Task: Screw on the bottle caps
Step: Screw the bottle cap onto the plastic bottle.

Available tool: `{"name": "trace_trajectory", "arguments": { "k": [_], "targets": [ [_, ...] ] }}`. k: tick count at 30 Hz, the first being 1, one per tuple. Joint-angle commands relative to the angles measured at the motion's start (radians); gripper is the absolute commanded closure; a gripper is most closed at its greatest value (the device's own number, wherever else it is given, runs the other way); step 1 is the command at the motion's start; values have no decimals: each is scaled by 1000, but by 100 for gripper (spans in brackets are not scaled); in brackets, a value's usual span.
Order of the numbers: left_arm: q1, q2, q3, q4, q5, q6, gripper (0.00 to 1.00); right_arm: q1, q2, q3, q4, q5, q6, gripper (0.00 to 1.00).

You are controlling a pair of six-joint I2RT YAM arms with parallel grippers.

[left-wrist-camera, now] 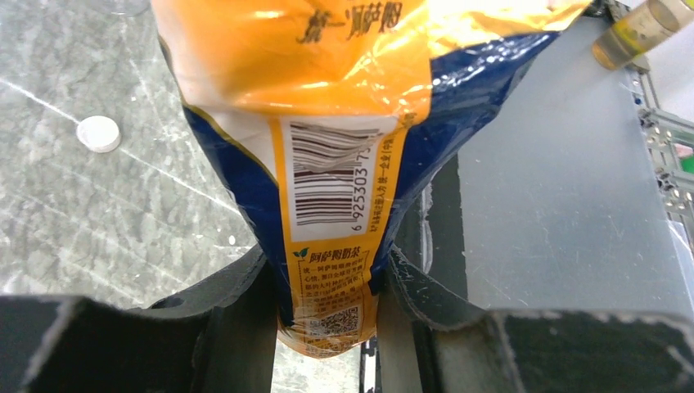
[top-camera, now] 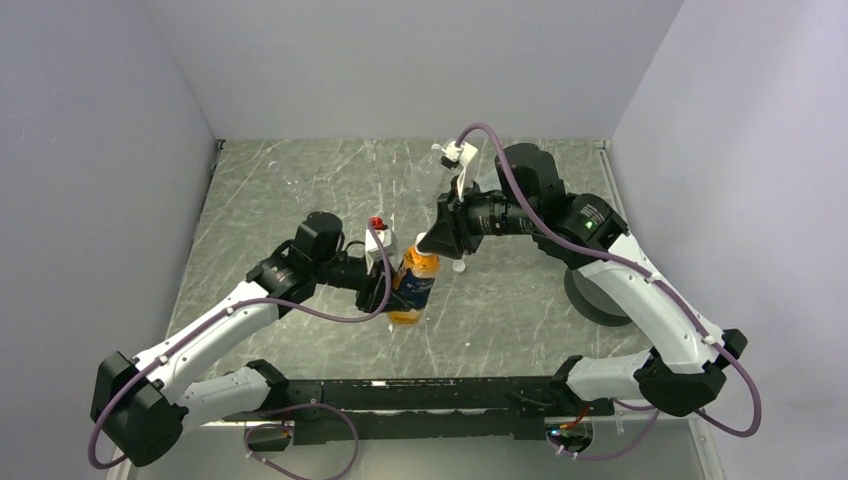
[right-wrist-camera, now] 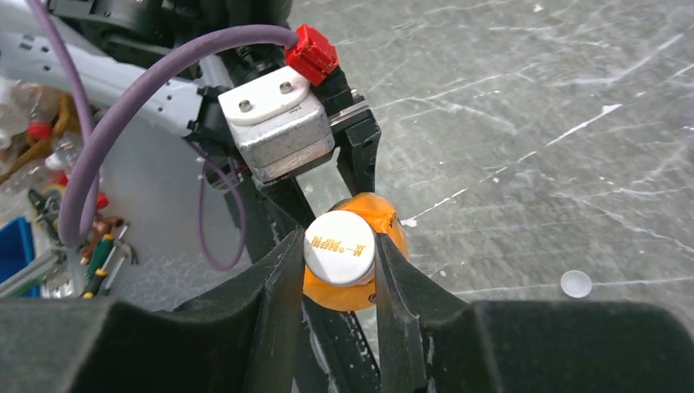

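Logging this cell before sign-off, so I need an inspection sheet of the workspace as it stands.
Surface: grey table, scratched.
Job's things: orange bottle with white cap on its neck; one loose cap on the table nearby.
Clutter: black disc on the table's right side.
Grippers: left gripper shut on the orange bottle; right gripper shut on the white cap.
Cables: purple cables, one per gripper.
Surroundings: plain grey walls.

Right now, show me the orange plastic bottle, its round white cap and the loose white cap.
orange plastic bottle (left-wrist-camera: 327, 176): left wrist view, barcode panel.
round white cap (right-wrist-camera: 340, 256): right wrist view, printed top.
loose white cap (left-wrist-camera: 98, 133): left wrist view, flat top.
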Motion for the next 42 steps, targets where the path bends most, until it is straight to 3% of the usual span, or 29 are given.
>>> {"name": "trace_trajectory", "arguments": {
  "k": [1,8,16,27,34,42],
  "targets": [
    [5,8,42,123,-85,-55,100,35,10,-17,26,123,41,85],
    [5,11,93,110,-301,-45,100,48,71,6,4,266,144,88],
    [1,21,116,185,-621,-33,100,51,207,91,-72,541,377,91],
    [-60,106,119,346,-808,10,100,71,341,162,-28,725,558,91],
    [-66,85,39,334,-796,-17,100,60,288,187,-7,735,539,72],
    [-66,34,-40,263,-714,-41,100,24,197,214,-21,719,494,29]
  ]
}}
